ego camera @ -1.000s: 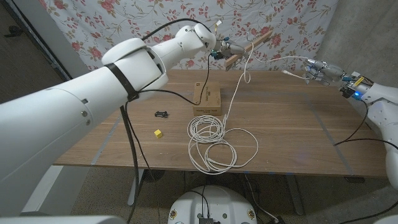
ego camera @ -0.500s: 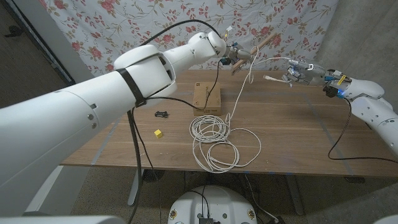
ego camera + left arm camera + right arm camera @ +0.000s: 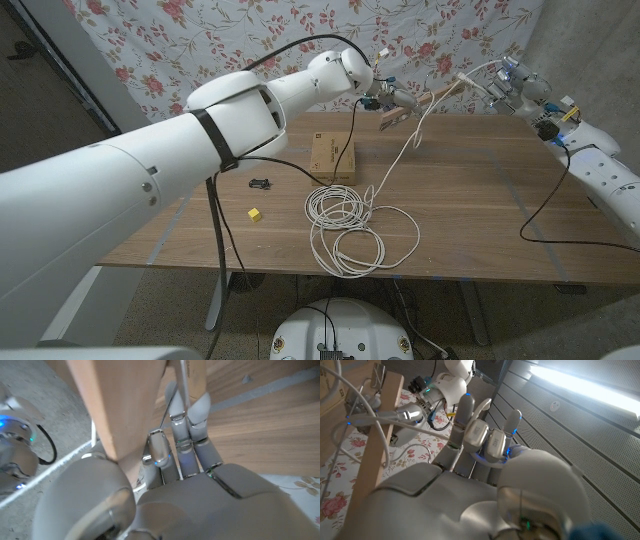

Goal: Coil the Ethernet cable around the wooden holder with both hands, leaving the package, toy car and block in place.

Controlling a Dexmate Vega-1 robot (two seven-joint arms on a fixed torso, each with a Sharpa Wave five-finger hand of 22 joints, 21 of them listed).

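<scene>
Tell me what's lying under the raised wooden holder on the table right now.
Below the wooden holder in the left robot hand, the Ethernet cable hangs down to loose coils beside the package. The table directly under it looks bare.

Package (image 3: 333, 157) behind cable coils (image 3: 345, 228); car (image 3: 260, 183), block (image 3: 254, 213) left

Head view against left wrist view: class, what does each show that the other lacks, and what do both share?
Head view alone: the package, toy car, yellow block, and the cable's loose coils on the table. Left wrist view alone: the fingers close up against the wood. Both share the left hand gripping the wooden holder, and the right hand.
</scene>
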